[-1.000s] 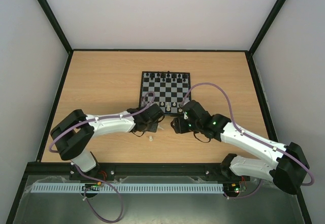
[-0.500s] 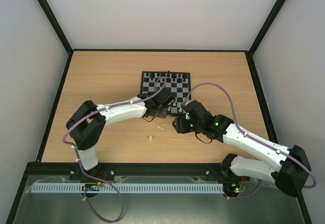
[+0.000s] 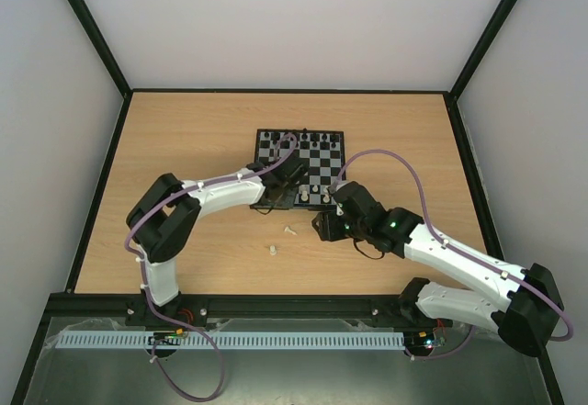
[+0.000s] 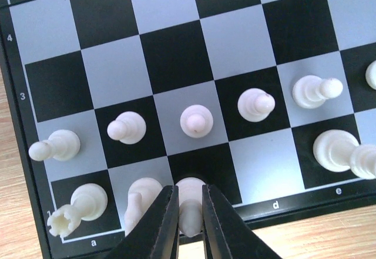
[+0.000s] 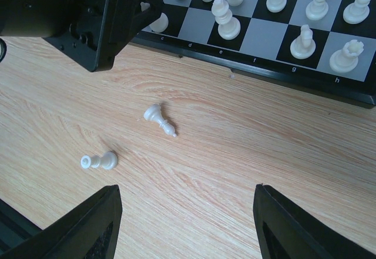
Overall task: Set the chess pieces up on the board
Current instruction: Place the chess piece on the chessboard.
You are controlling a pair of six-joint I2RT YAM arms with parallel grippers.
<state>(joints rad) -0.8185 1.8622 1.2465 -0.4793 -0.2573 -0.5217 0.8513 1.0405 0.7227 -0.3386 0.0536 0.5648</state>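
- Chess pieces (image 4: 197, 121): small, glossy cream figures, most standing upright in the two near rows of the board (image 4: 176, 59).
- Left gripper (image 4: 189, 193) is clamped on one upright piece (image 4: 189, 215) on a black square of the nearest row, just inside the rim, with a neighbour close on its left.
- First loose piece (image 5: 158, 118) lies flat on the table (image 5: 247, 165), slanted, base toward the board, tip away.
- Second loose piece (image 5: 98, 161) stands upright farther out.
- Right gripper (image 5: 188, 224) hovers above the wood, fingers apart, empty.
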